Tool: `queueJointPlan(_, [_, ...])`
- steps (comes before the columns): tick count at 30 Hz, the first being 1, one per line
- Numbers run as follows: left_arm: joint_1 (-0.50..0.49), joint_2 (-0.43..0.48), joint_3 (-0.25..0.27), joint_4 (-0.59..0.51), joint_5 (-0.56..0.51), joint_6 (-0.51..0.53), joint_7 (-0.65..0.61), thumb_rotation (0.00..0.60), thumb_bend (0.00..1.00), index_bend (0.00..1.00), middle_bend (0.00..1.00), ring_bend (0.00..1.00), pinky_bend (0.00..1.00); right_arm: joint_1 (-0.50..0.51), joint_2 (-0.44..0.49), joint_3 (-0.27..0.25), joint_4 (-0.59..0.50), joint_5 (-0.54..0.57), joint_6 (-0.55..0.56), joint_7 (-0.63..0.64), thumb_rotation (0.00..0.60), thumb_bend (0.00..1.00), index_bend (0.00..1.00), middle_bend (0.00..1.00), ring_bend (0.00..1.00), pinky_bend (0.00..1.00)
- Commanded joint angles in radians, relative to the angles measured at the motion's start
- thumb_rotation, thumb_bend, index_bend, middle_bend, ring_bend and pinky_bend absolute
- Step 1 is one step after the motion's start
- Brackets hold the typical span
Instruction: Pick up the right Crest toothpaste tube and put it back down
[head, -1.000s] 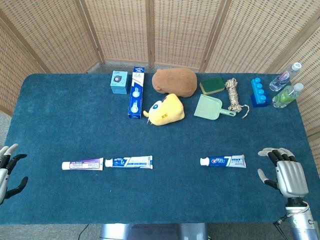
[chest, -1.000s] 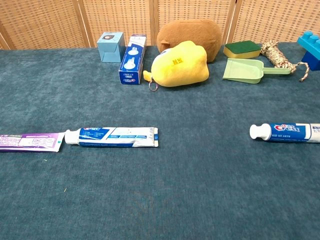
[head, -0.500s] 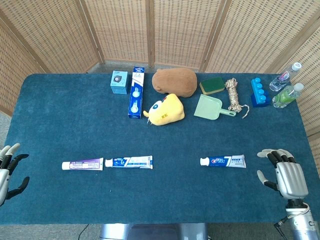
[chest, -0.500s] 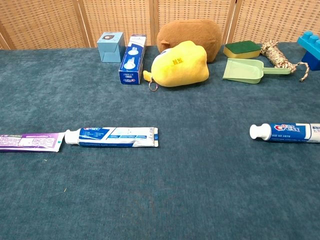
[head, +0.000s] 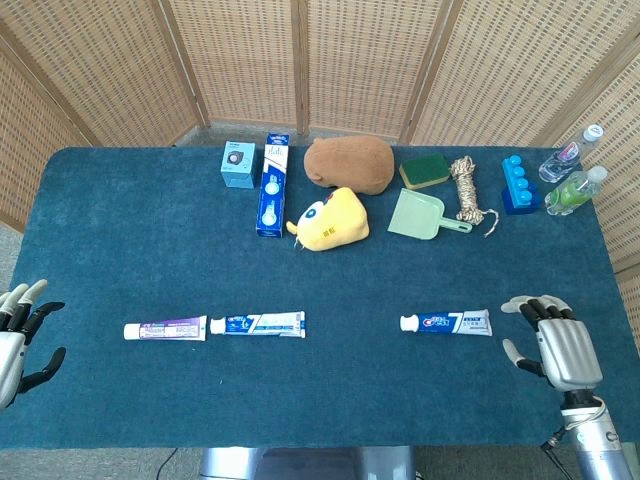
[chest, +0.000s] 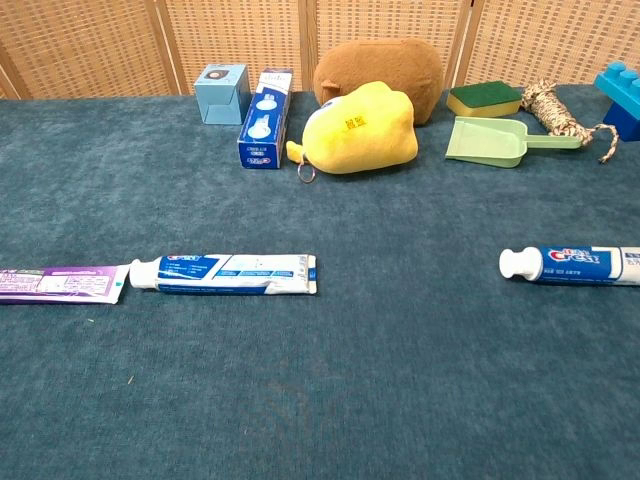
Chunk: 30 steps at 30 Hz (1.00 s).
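Crest toothpaste tube (head: 446, 322) on the right: lying flat on the blue tabletop (head: 150, 240), cap end pointing away from the right hand (head: 553, 342), crimped tail nearest it. Not yet touched. Shows at the right edge of the chest view too, cut off by the frame.

Just changed: right hand drawn in toward the tube since a second ago, from just beside the tail to slightly nearer it (a small creep, not a reach). Tube itself unmoved. Taken as the start of the approach; lifting and setting down all to come.

Pose of that hand: back facing up, fingers spread and extended forward, thumb angled toward the tube, holding nothing. Forearm coming up from the near edge.

Left hand (head: 20, 340): far across the tabletop, at the opposite edge, fingers apart and empty, likewise shifted a touch inward but well away from anything.

Other Crest tube (head: 262, 323) and a purple tube (head: 164, 329): end to end, much nearer the left hand, not the target.
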Motion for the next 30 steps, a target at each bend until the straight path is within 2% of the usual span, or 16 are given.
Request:
queueJointPlan(1, [-0.007,0.001,-0.006,-0.005,-0.005,-0.006,0.003,0.600,0.32,0.23,0.07,0.05,0.07,0.028,-0.009,0.005,-0.002,0.015,-0.042,-0.022,0.600,0.31,0.32,0.32,0.25,0.21])
queueJointPlan(14, [-0.051,0.013,-0.032,-0.037,-0.021,-0.048,0.027,0.600,0.32,0.23,0.07,0.05,0.07,0.140,-0.122,0.037,0.062,0.129,-0.196,-0.166,0.600,0.30,0.30,0.27,0.21,0.21])
queueJointPlan(20, [-0.069,0.017,-0.034,-0.046,-0.027,-0.075,0.031,0.600,0.32,0.23,0.07,0.05,0.07,0.175,-0.163,0.042,0.090,0.191,-0.237,-0.265,0.600,0.29,0.31,0.24,0.20,0.21])
queueJointPlan(30, [-0.080,0.012,-0.034,-0.045,-0.040,-0.087,0.034,0.600,0.32,0.23,0.07,0.05,0.07,0.200,-0.197,0.034,0.126,0.267,-0.262,-0.349,0.600,0.28,0.32,0.24,0.20,0.21])
